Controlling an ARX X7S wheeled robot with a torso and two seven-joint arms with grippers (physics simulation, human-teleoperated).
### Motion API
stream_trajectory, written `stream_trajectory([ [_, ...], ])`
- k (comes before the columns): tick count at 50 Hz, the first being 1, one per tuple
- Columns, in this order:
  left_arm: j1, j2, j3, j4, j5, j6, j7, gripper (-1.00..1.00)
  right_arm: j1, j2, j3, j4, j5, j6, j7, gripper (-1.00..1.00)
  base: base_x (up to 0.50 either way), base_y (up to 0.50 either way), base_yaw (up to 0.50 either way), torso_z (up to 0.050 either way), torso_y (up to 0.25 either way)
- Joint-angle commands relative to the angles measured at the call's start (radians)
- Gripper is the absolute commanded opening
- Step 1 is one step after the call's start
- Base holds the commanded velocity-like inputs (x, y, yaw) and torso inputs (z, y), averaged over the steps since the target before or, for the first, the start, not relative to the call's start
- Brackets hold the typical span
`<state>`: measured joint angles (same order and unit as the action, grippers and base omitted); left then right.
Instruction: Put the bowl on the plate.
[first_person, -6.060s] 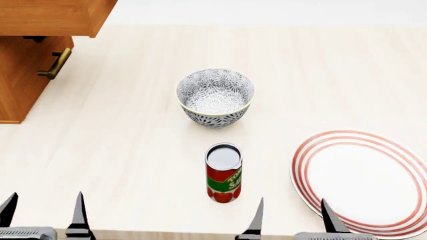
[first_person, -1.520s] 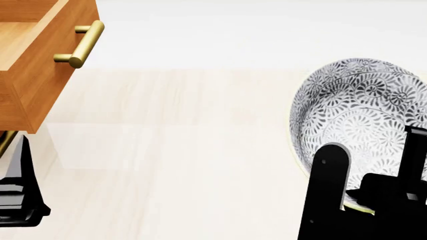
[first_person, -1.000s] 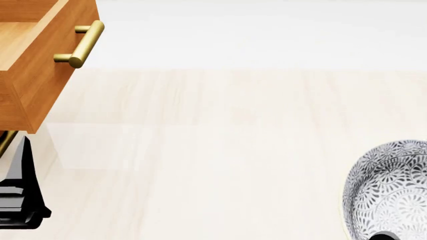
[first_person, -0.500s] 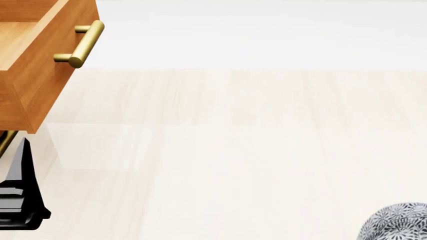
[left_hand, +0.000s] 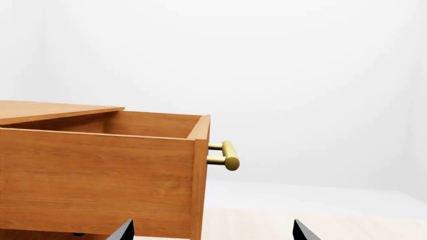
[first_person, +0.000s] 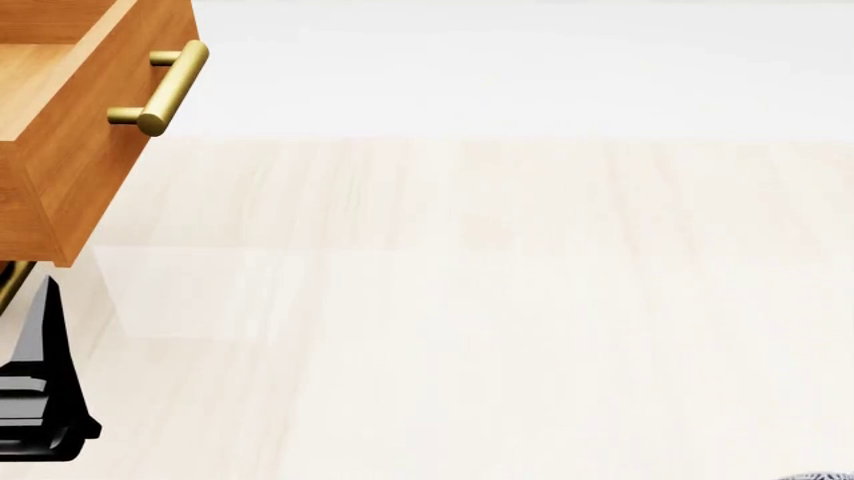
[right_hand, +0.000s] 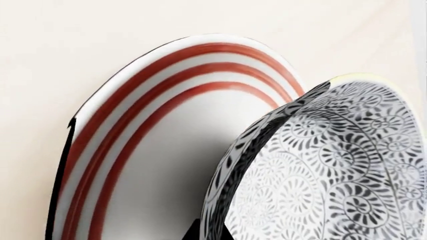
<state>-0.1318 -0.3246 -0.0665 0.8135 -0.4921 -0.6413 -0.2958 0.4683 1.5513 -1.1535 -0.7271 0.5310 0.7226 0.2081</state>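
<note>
Plate (right_hand: 153, 150) fills the right wrist view, and the bowl (right_hand: 333, 170) hangs tilted over it, pinched at the rim by the right gripper (right_hand: 210, 231). Let go like that and it could tip off. Left gripper (left_hand: 210, 232) sits wide open near the drawer (left_hand: 100, 175).

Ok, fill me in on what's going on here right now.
The right arm is carrying the bowl, and its wrist camera shows the bowl in front of the plate, close to it. Whether the bowl touches the plate cannot be told, and the right gripper's fingers are mostly hidden. From the head camera, only a sliver of the bowl shows at the lower right edge. The left gripper is open and empty, near the open wooden drawer.
</note>
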Motion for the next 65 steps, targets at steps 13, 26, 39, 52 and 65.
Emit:
stream_trajectory([
  [13, -0.001, -0.012, 0.002, 0.009, -0.009, -0.001, -0.013, 1.00, 0.033, -0.025, -0.014, 0.048, -0.040, -0.036, 0.015, 1.00, 0.00, 0.00, 0.00, 0.000, 0.000],
  [26, 0.003, -0.016, 0.004, 0.005, -0.013, 0.007, -0.015, 1.00, 0.037, -0.014, -0.008, 0.023, -0.042, -0.019, 0.011, 1.00, 0.00, 0.00, 0.00, 0.000, 0.000],
  [39, 0.001, -0.020, 0.004, 0.010, -0.021, 0.007, -0.023, 1.00, 0.061, 0.019, 0.019, -0.104, -0.006, 0.060, 0.063, 1.00, 0.00, 0.00, 0.00, 0.000, 0.000],
  [52, 0.003, -0.026, 0.002, 0.026, -0.034, 0.003, -0.032, 1.00, 0.107, 0.019, 0.069, -0.320, 0.047, 0.251, 0.124, 1.00, 0.00, 0.00, 0.00, 0.000, 0.000],
  [65, 0.001, -0.032, -0.001, 0.038, -0.045, -0.002, -0.042, 1.00, 0.067, 0.019, 0.031, -0.320, -0.070, 0.216, 0.135, 1.00, 0.00, 0.00, 0.00, 0.000, 0.000],
])
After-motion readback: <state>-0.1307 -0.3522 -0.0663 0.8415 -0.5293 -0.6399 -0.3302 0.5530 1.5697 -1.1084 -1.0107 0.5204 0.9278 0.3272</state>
